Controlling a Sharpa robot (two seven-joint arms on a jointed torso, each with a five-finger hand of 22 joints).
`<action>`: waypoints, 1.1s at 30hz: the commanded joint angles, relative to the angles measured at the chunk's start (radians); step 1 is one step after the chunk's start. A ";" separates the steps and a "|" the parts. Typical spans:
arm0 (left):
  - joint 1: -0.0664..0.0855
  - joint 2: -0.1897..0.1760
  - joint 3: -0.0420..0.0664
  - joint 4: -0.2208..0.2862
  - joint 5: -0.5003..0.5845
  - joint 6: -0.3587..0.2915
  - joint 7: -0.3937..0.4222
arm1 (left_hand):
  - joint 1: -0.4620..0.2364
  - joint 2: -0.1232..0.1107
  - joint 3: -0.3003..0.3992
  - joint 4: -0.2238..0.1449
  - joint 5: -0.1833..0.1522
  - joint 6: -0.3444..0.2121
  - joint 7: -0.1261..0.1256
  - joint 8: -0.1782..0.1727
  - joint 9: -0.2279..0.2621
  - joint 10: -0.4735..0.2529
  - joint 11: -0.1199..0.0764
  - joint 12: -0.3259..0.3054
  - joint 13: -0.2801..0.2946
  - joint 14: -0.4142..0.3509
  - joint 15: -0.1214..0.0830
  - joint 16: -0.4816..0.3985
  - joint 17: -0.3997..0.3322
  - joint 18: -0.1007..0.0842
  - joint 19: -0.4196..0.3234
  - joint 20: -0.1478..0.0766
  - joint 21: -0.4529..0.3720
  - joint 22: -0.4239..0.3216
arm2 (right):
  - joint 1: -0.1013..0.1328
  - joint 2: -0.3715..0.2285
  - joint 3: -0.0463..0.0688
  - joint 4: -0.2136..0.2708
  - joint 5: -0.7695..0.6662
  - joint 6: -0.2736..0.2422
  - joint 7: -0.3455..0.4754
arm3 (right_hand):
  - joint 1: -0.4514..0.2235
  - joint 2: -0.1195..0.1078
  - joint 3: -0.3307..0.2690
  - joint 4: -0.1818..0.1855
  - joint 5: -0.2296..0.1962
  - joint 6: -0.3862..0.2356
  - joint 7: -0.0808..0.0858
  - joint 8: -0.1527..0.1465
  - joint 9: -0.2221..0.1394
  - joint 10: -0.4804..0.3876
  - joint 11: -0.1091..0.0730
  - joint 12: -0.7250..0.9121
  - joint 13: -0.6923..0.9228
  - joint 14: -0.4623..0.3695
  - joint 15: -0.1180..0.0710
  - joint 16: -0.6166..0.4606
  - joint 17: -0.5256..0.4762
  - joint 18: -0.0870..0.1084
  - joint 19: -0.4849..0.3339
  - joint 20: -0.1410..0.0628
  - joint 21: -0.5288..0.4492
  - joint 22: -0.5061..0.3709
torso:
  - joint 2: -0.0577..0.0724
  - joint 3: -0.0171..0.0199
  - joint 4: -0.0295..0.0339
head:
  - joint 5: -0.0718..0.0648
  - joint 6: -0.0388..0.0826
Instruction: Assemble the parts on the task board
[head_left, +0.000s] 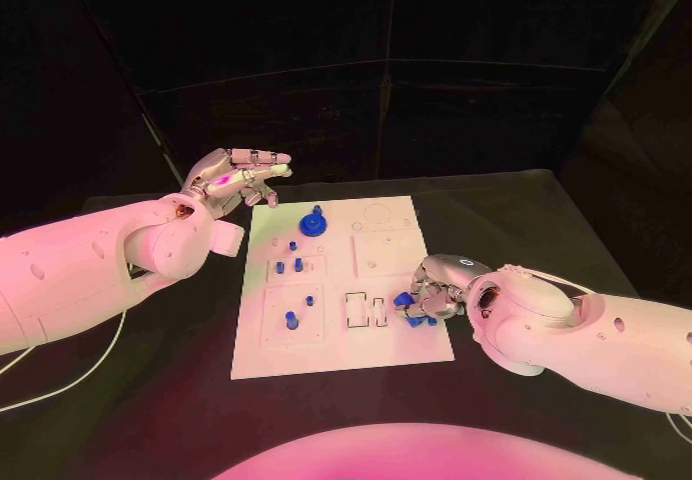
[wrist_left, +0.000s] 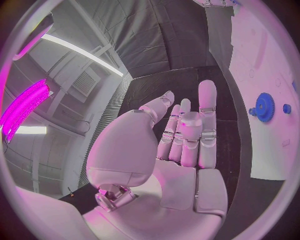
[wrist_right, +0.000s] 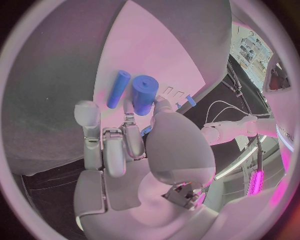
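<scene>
The board lies lengthwise across the counter's middle. At its right edge, near the front, the right hand curls down over blue parts; whether it grips one I cannot tell. The left hand hovers off the board's far left corner, fingers spread, holding nothing.
</scene>
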 joint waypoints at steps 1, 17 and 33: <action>0.001 -0.001 0.000 0.001 0.000 0.016 0.000 | -0.010 0.000 -0.003 0.004 -0.004 -0.006 0.001 0.005 0.000 -0.008 -0.002 0.004 0.000 -0.005 0.002 0.004 -0.001 0.014 0.000 0.004 0.001 0.001 | -0.005 -0.005 -0.004 0.013 0.039 -0.071 0.004 | 0.021 0.005 -0.005 -0.005 0.032 0.007 -0.007 0.009 0.005 0.010 -0.004 0.008 0.031 0.094 -0.003 0.005 0.213 -0.016 0.002 -0.004 0.004 0.001 | -0.001 -0.0004 -0.0008 | 0.003 0.001; 0.002 0.002 0.000 0.007 0.000 0.015 0.000 | -0.010 0.000 -0.003 0.004 -0.004 -0.006 0.001 0.005 0.000 -0.008 -0.002 0.004 0.000 -0.005 0.002 0.004 -0.001 0.014 0.000 0.004 0.001 0.001 | -0.004 0.036 -0.003 0.034 0.179 -0.267 0.137 | 0.005 0.035 -0.013 0.010 0.038 0.017 -0.012 0.011 0.012 0.024 -0.008 0.018 0.049 0.096 -0.007 0.009 0.222 -0.018 0.008 -0.007 0.010 0.013 | 0.000 -0.0018 0.0017 | 0.012 0.009; 0.003 0.013 0.000 0.015 0.000 0.008 0.008 | -0.010 0.000 -0.003 0.004 -0.004 -0.008 0.001 0.005 0.000 -0.011 -0.002 0.005 0.000 -0.004 0.003 0.006 0.001 0.014 0.000 0.004 0.000 0.001 | -0.003 0.137 -0.003 -0.029 0.184 -0.139 0.076 | -0.048 0.056 -0.059 0.011 -0.066 0.031 -0.019 0.017 0.028 0.030 -0.013 0.016 0.059 0.096 -0.010 0.009 0.223 -0.018 0.008 -0.011 0.012 0.016 | 0.001 -0.0014 0.0008 | 0.033 0.015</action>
